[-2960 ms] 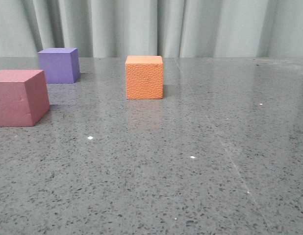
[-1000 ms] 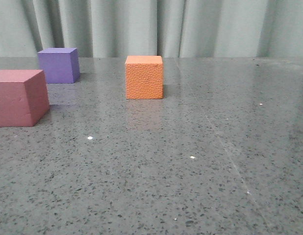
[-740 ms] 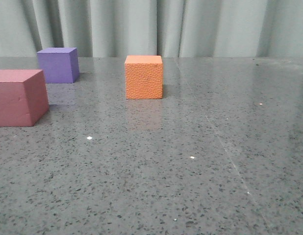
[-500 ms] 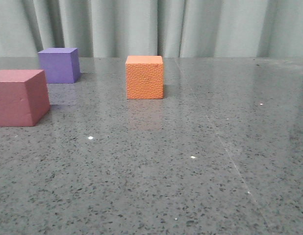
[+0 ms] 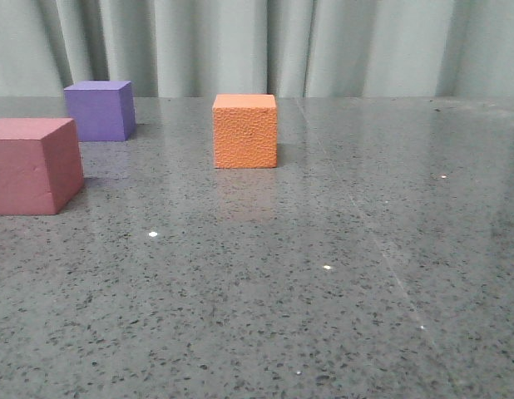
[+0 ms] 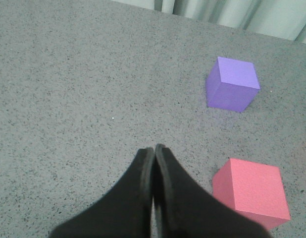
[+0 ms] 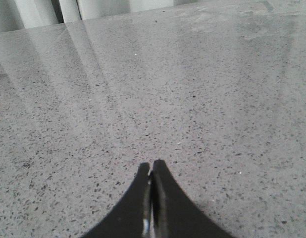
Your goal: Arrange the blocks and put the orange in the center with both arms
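Grey speckled tabletop (image 5: 340, 274), polished enough to mirror what stands on it, runs back to pale pleated curtains (image 5: 365, 46). 3 foam cubes sit on it, none touching another. Nearest, at the left edge of the front view, is the pinkish-red cube (image 5: 34, 165); behind it and a little to the right stands the purple cube (image 5: 99, 110); well apart to the right, near mid-table, stands the orange cube (image 5: 244, 130), upright, its pebbled face toward the camera. That leaves the orange one outside the pair, not yet in the gap of bare tabletop between purple and pinkish-red where the task wants it. Neither arm appears in the front view. From the left wrist, the left gripper (image 6: 154, 151) hangs above the table with its 2 black fingers pressed together, grasping nothing, the pinkish-red cube just beside it and the purple one farther off. The right gripper (image 7: 151, 168) is likewise pinched closed and empty over bare stone; a thin bright sliver low between its fingers may be only a reflection.
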### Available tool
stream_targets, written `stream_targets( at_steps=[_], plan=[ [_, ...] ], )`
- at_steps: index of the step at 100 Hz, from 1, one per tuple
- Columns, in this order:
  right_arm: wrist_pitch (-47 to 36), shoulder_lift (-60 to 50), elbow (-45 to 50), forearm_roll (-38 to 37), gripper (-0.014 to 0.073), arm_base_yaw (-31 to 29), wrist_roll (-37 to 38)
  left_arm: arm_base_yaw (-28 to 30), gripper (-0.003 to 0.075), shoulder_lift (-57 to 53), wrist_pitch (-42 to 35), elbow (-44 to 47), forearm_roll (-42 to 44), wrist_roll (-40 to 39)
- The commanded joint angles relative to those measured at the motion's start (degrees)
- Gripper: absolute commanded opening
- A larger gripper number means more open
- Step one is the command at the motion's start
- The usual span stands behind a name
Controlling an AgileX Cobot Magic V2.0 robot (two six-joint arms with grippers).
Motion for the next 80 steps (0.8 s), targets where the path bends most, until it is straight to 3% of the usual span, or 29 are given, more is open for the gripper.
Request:
stream_targets(
  at_steps=[1, 16, 25, 32, 49, 56, 80],
  plan=[
    [-4.92, -1.16, -0.82, -0.8, -0.0061, -0.08, -0.52, -0.16, -0.0019, 0.65, -3.41, -2.18, -0.53, -0.23],
    [-4.92, -1.16, -0.82, -0.8, -0.0061, -0.08, -0.52, -0.16, -0.0015, 0.83, -3.8, -2.18, 0.37, -0.23],
    [-4.92, -1.16, -0.82, -0.8, -0.0061, -0.08, -0.52, -0.16, 0.0046, 0.83, -4.26, -2.18, 0.51, -0.14],
    [-4.92, -1.16, -0.82, -0.8, -0.0061, -0.08, -0.52, -0.16, 0.0162, 0.83, -4.61, -2.18, 0.51, -0.14],
    [-4.92, -1.16, -0.82, -0.8, -0.0061, -0.08, -0.52, -0.16, 0.0568, 0.83, -5.2, -2.18, 3.6, -0.14],
    [-4.92, -1.16, -0.82, -0.8, -0.0061, -0.08, -0.52, -0.16, 0.0665, 0.83, -5.2, -2.18, 4.92, -0.14],
    [-4.92, -1.16, -0.82, -0.8, -0.0061, -0.08, -0.52, -0.16, 0.0692, 1.03, -6.71, -2.18, 5.69, -0.14]
  ],
)
